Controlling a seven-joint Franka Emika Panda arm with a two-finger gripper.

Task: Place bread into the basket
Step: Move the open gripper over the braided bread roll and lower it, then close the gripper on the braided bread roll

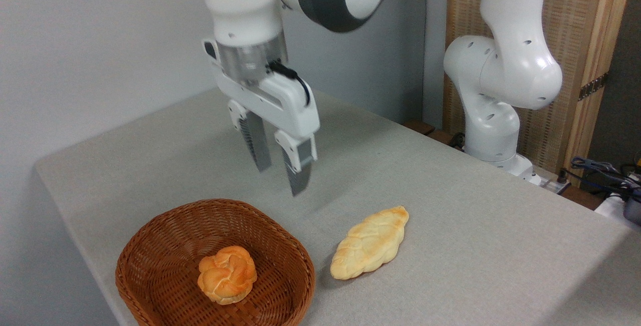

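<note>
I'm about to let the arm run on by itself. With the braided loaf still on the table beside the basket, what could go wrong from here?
1. The bread lies diagonally, so the open tool, hanging above and to its left, may close across it badly and let it slip.
2. The bun already sits in the basket; the long loaf may land on it or catch on the rim.
</note>
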